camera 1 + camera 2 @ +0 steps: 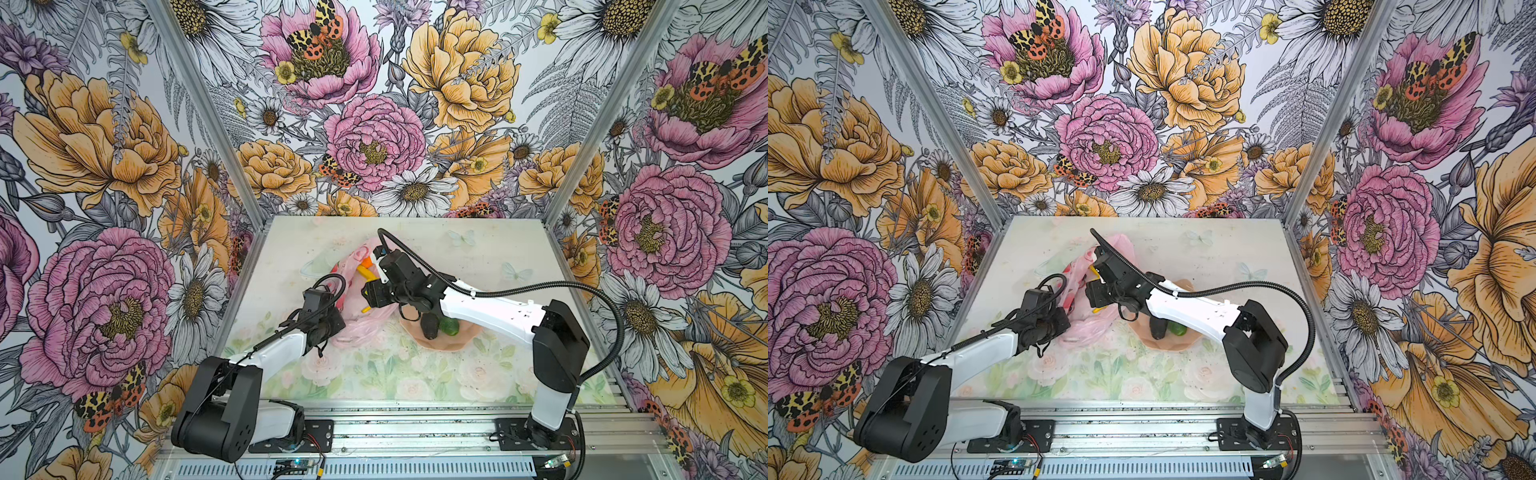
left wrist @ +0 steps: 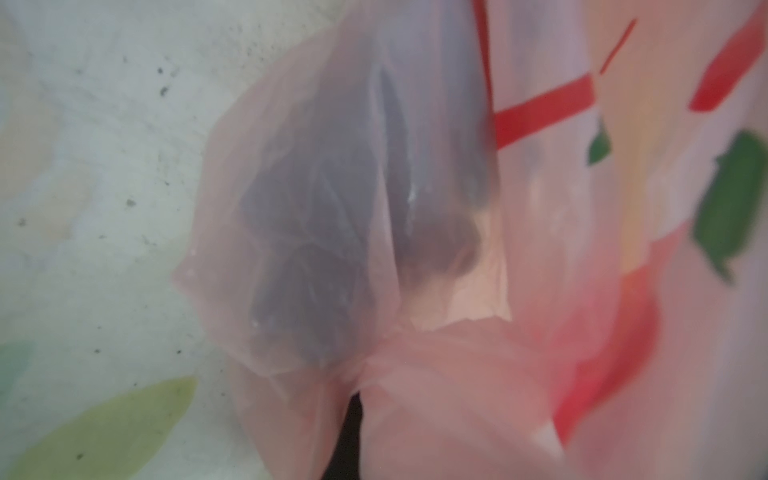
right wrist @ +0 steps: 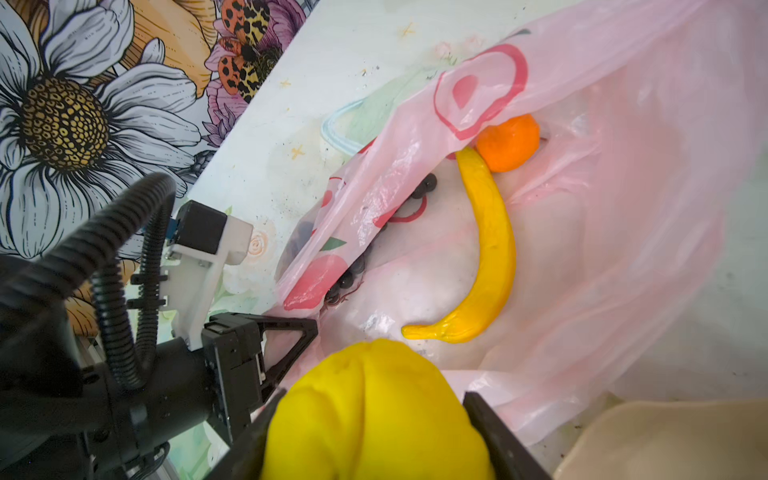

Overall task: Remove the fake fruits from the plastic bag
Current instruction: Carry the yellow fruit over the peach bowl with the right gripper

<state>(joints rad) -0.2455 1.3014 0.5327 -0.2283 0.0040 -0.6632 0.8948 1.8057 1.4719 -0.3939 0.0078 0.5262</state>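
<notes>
While my left end effector (image 1: 340, 309) clamps the plastic bag (image 1: 357, 328), my right end effector (image 3: 372, 419) grips the ridged yellow fruit; bowl (image 1: 440, 345) lies just near-right of it, right arm nearer.

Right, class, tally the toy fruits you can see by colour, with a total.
Yellow: 2 (banana in the plastic bag, ridged fruit)
Orange: 1 (orange)
Green: 1 (lime, in the bowl)
Black or dark: 2 (grape bunch, avocado)
Total: 6
</notes>
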